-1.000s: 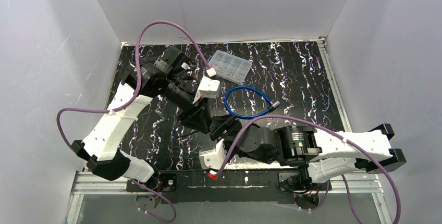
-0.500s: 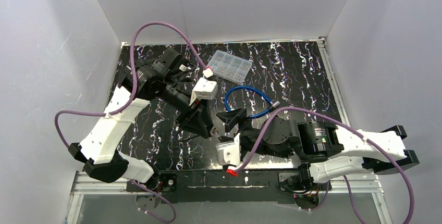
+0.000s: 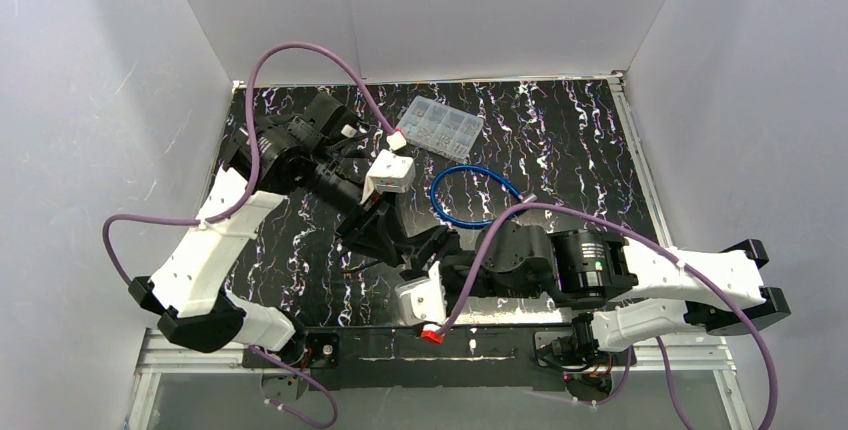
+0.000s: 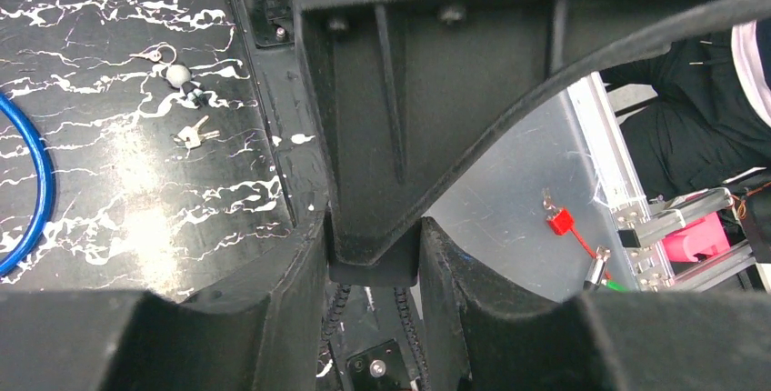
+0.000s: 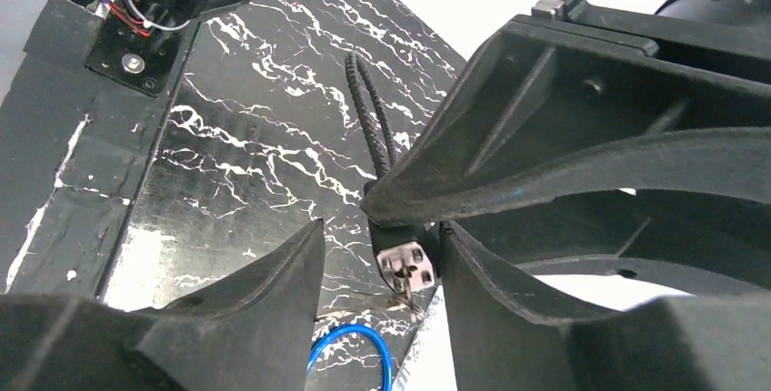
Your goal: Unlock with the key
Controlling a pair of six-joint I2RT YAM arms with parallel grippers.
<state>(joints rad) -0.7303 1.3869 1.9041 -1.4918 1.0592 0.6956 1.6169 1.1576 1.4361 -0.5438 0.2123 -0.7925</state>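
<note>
The lock [image 5: 406,266], a small black body with a silver face, sits at centre frame in the right wrist view, pinched by the left gripper [image 4: 373,259] above the mat [image 3: 580,140]. A thin metal bit below its face is probably the key [image 5: 405,296]. The right gripper [image 5: 377,238] straddles it, fingers apart and grasping nothing. Spare keys [image 4: 193,136] lie upper left in the left wrist view, near the blue cable [image 4: 42,182]. Judging by this, the lock is presented, and gripping and turning the key remain
</note>
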